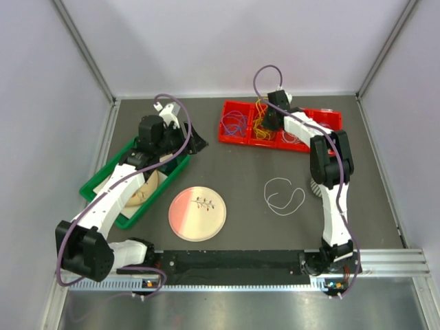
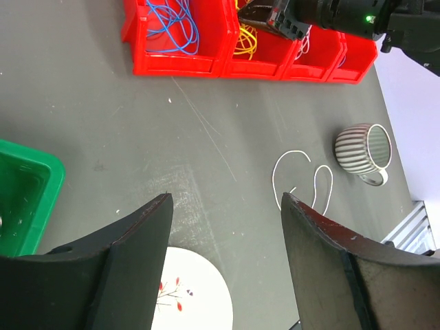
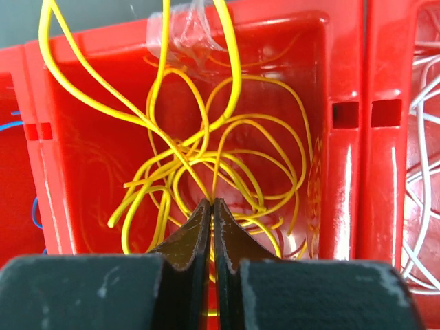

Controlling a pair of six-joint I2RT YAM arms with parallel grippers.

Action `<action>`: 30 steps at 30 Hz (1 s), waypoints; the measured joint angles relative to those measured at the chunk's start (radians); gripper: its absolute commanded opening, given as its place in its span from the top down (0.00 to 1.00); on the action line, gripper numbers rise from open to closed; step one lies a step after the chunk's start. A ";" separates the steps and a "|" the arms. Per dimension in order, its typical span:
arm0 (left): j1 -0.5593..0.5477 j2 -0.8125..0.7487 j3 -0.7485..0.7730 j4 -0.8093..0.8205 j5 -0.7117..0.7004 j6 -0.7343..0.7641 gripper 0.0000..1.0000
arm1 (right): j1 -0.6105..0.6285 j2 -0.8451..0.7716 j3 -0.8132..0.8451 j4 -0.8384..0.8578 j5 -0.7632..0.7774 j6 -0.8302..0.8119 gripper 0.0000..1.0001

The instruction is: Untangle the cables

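The right end effector (image 3: 212,206) reaches down into the second compartment from the left of the red bin (image 2: 179,65) at the far side of the desk (image 1: 240,172). Its two fingers are pressed together, and the yellow cables (image 3: 227,165) converge right at the tips. It appears to pinch one or more strands there. Several yellow loops rise from that pinch to the top of the right wrist view, while the rest lie in a loose knot on the compartment floor.

The blue-purple cables (image 2: 168,24) sit coiled in the compartment to the left of the yellow one. A bundle of white-grey cables (image 3: 419,206) fills the compartment to its right.

One single white cable (image 1: 284,194) lies by itself on the bare desk, well apart from the bin. It is curled in an open loop, just beside a striped mug (image 2: 363,148) that stands upright near the right arm.

The left end effector (image 2: 227,199) hangs above the desk with its fingers spread wide and nothing between them. It is near the far corner of a green bin (image 2: 48,180). A pink plate (image 1: 197,214) with a small twig pattern lies flat on the desk between the two arms, near the front edge.
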 measured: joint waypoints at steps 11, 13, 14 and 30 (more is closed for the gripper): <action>0.000 -0.006 0.000 0.001 0.001 0.000 0.30 | 0.006 -0.106 -0.147 0.034 0.017 -0.020 0.64; 0.000 -0.006 0.000 0.001 0.001 -0.001 0.30 | 0.011 -0.163 -0.173 0.034 0.023 -0.041 0.59; 0.000 -0.005 0.000 0.001 0.001 0.000 0.30 | 0.012 -0.182 -0.173 0.034 0.026 -0.045 0.57; 0.000 -0.035 -0.011 0.007 0.001 -0.001 0.30 | 0.016 -0.546 -0.331 0.117 0.024 -0.100 0.40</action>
